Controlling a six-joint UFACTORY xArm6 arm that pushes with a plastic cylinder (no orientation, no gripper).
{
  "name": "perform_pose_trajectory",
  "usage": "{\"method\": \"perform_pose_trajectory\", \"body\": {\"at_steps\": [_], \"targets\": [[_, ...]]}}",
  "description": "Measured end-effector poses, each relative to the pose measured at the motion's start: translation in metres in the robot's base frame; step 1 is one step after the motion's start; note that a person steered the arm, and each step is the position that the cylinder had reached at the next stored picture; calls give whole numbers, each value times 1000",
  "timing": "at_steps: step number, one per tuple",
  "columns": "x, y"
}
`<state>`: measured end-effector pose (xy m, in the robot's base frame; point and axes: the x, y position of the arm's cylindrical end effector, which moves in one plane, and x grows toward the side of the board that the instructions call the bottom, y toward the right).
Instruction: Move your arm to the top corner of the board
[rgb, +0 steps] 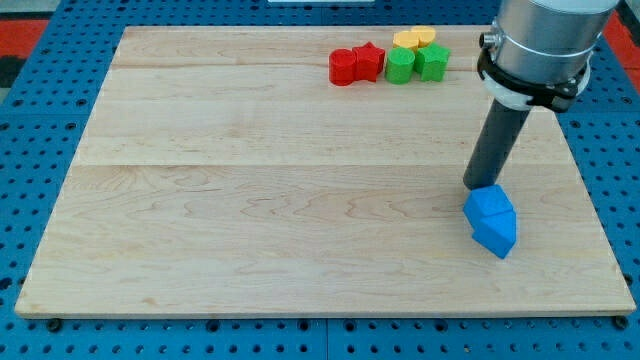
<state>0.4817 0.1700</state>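
Observation:
My tip (481, 186) rests on the wooden board (250, 200) at the view's right, touching the top edge of a blue block (491, 221). The rod rises from it up to the arm's grey body at the view's top right. A cluster of blocks sits near the board's top edge, well above and left of my tip: a red cylinder (343, 67), a red star (369, 62), a green block (401, 66), a second green block (433, 62), and two yellow blocks (414, 38) behind them.
The board lies on a blue perforated table (40, 90). The arm's grey body (540, 40) hangs over the board's top right corner and hides it.

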Motion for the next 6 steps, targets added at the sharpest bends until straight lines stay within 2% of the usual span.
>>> {"method": "perform_pose_trajectory", "body": {"at_steps": [1, 2, 3, 4, 5, 6], "targets": [[4, 1], [-6, 27], [-71, 118], [-160, 146], [-221, 125], [-233, 71]]}}
